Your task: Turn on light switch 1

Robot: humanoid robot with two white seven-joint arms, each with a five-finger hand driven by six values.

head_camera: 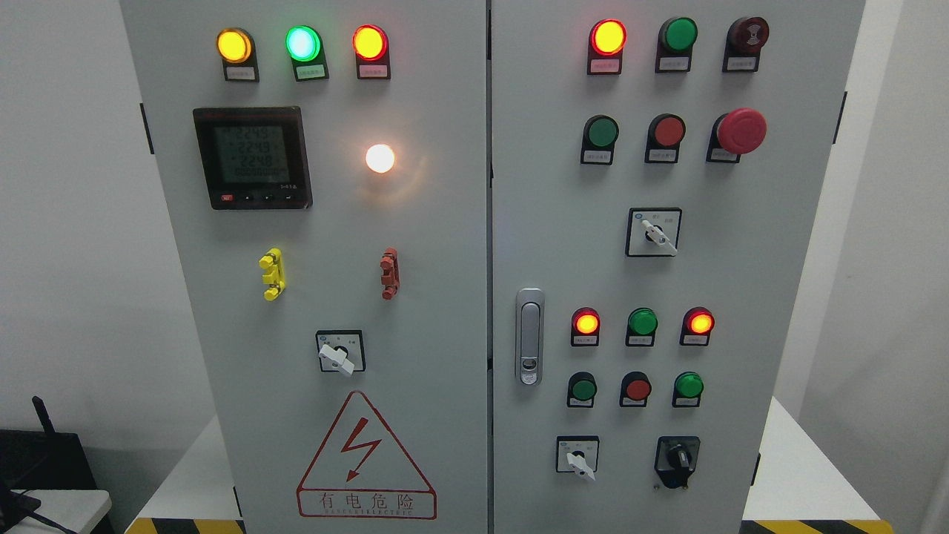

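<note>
A grey electrical cabinet with two doors fills the head view. The left door (415, 297) carries a white rotary switch (339, 354) low in the middle, with its lever pointing down right. A white lamp (380, 158) above it glows. The right door (741, 282) has a rotary switch (654, 232) in the middle, another white one (578, 456) at the bottom, and a black knob (677, 460) beside that. I cannot tell which one is switch 1. Neither of my hands shows.
Lit yellow (234, 45), green (302, 43) and red (369, 42) lamps top the left door, over a meter display (252, 157). A red emergency stop (740, 131) and a door latch (528, 336) are on the right door. Rows of buttons and lamps sit below.
</note>
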